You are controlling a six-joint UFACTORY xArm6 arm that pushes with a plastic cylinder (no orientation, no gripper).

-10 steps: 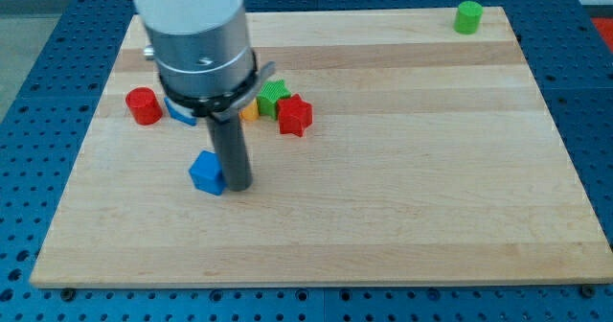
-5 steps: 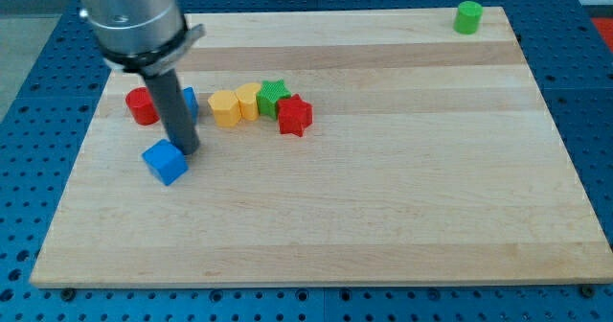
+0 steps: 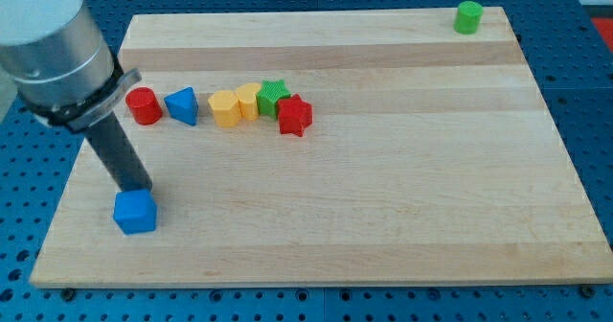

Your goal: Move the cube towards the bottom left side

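Blue cube (image 3: 134, 212) sits close to the bottom left corner of the wooden tabletop (image 3: 383, 217), so by my reading the move is largely done; only a short further nudge toward the view's bottom left would remain, if any is wanted at all. My tip (image 3: 139, 187) rests just above and slightly right of the cube, touching or nearly touching its upper edge (the contact itself is too fine to judge), with the rod leaning up toward the view's top left. This arm carries no jawed end effector, only the rod, so nothing is clamped and there is no opening or closing to tell of. Further up, well apart from the cube, a row runs rightward: red cylinder (image 3: 144, 105), blue triangular block (image 3: 182, 105), two yellow blocks (image 3: 235, 104), green star (image 3: 274, 96) and red star (image 3: 295, 116). A green cylinder (image 3: 468, 17) stands alone at the top right corner.
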